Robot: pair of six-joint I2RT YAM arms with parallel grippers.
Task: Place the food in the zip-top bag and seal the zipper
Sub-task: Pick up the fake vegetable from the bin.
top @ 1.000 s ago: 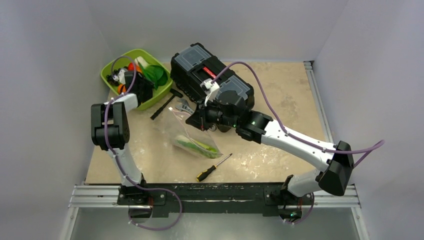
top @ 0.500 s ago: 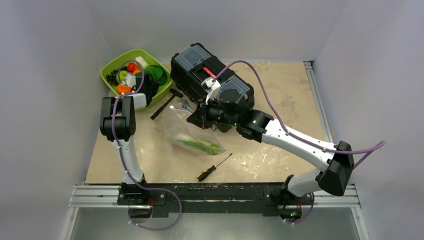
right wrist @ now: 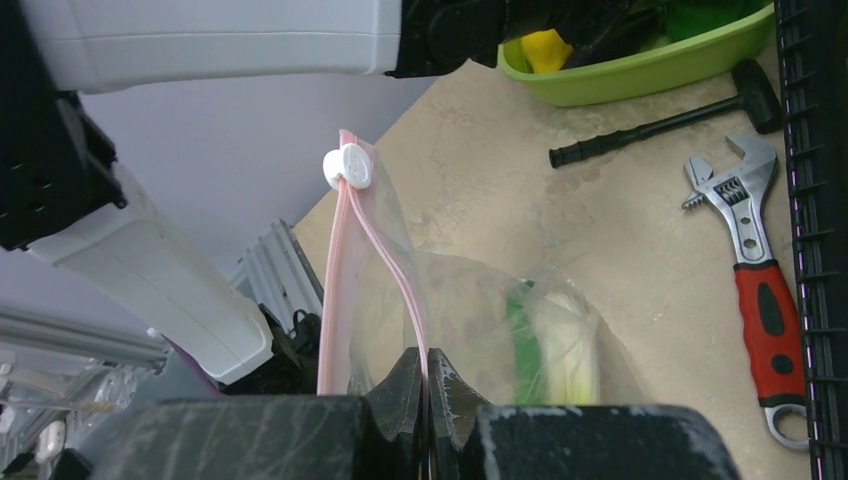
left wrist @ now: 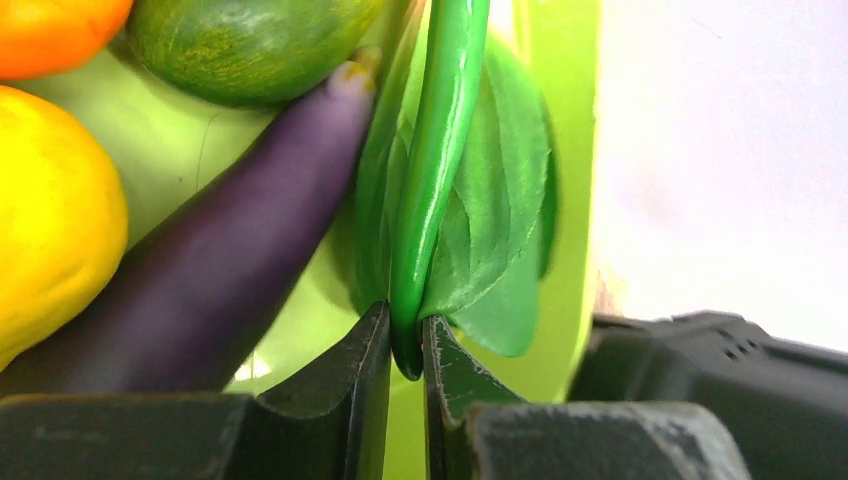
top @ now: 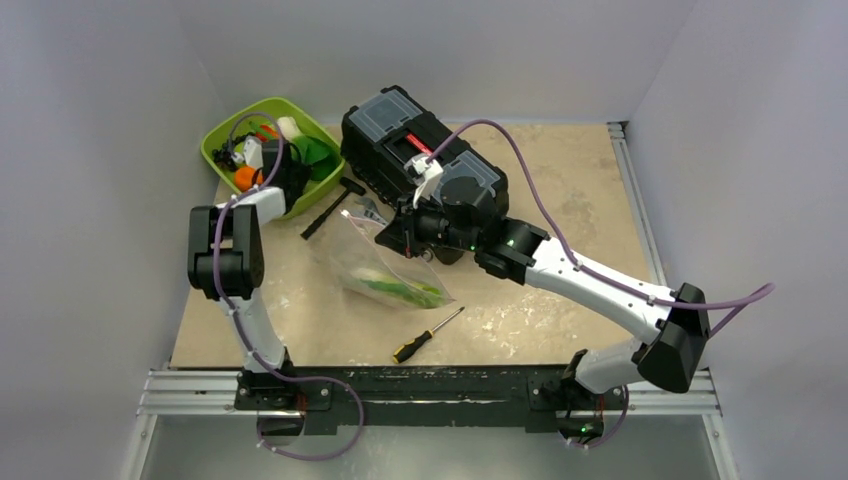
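While the right hand pinches the floppy bag by its zipper, the left hand clamps a thin, slick pod at its near tip in the tray; light, it may swivel.

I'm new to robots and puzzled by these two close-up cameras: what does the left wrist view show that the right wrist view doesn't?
Only left wrist: the left hand pinching a green pod, near a purple eggplant. Only right wrist: the right hand gripping the clear bag at its pink zipper, plus a wrench. Both: the lime-green tray.
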